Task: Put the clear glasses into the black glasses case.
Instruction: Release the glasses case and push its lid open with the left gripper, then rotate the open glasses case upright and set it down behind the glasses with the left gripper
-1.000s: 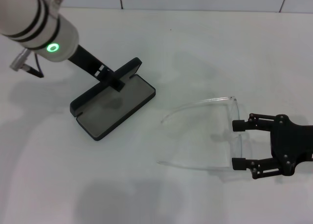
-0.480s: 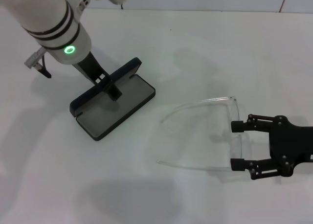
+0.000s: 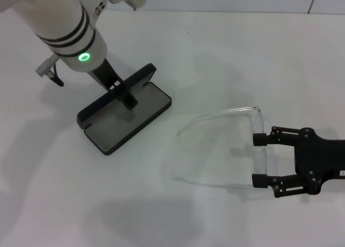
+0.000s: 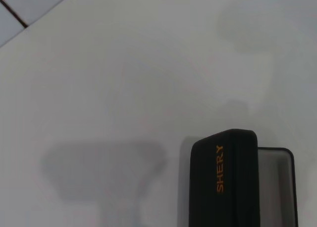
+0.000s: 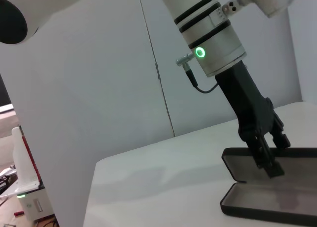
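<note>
- Head view: L gripper (image 3: 128, 97) down at the case (image 3: 125, 114), fingertips over the grey lining just inside the raised lid. Its jaws are open.
- Vs 1 s ago: L arm's wrist has swung down and toward the table (image 3: 215, 47) centre, green ring light now further right in view; the fingertips barely shifted. Case is in the same spot, lid same angle.
- R gripper (image 3: 260, 159) jaws spread wide, one fingertip each side of the glasses (image 3: 229, 147) lens end; touching or held above it, can't tell, not clamped. It has crept a bit toward the lens since 1 s ago. Glasses haven't moved: flat on table, arms open and pointing toward the case, well apart from it.
- L wrist view: lid with orange lettering seen edge-on, a strip of lining beside it; own fingers not in shot. Lid stands up, so the case reads as open.
- R wrist view: own fingers not in shot. Shows L gripper farther off, fingers down over the open case, tips above the lining near the hinge.
- Meaning, my guess: L arm is re-angling to brace the case or hold the lid back, while R arm lines up the grasp. Glasses not yet picked. Next needs R jaws lowering, if they're still above it, and shutting on the lens end, then lift and carry over. L fingers hover above the tray, so they may block the drop.
</note>
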`<action>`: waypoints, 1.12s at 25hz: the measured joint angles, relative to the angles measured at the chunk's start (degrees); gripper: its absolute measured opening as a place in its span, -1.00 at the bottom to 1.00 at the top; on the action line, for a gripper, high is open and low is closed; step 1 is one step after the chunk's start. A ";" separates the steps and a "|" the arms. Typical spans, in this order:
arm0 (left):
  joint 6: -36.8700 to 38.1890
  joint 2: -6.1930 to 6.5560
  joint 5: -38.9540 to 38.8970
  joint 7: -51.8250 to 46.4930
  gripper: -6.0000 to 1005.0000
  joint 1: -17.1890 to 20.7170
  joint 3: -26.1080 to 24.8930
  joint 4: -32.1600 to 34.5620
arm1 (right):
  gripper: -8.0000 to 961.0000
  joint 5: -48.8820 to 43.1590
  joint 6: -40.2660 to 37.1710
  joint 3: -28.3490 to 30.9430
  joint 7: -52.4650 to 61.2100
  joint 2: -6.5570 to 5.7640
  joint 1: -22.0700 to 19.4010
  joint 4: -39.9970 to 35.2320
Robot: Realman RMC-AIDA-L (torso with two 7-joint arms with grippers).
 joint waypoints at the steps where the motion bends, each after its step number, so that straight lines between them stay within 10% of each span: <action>1: -0.34 0.00 -0.01 -0.05 0.77 -0.03 0.15 -0.35 | 0.82 0.03 0.00 0.01 0.00 0.00 0.01 0.24; 20: -4.96 -0.08 0.40 1.24 -0.27 2.20 6.50 0.82 | 0.82 3.04 -0.09 0.58 -0.19 -0.27 -0.78 1.04; 28: -8.25 -0.18 -3.69 17.64 -0.60 6.59 10.30 8.21 | 0.82 3.04 -0.01 0.58 -0.69 -0.21 -0.88 1.04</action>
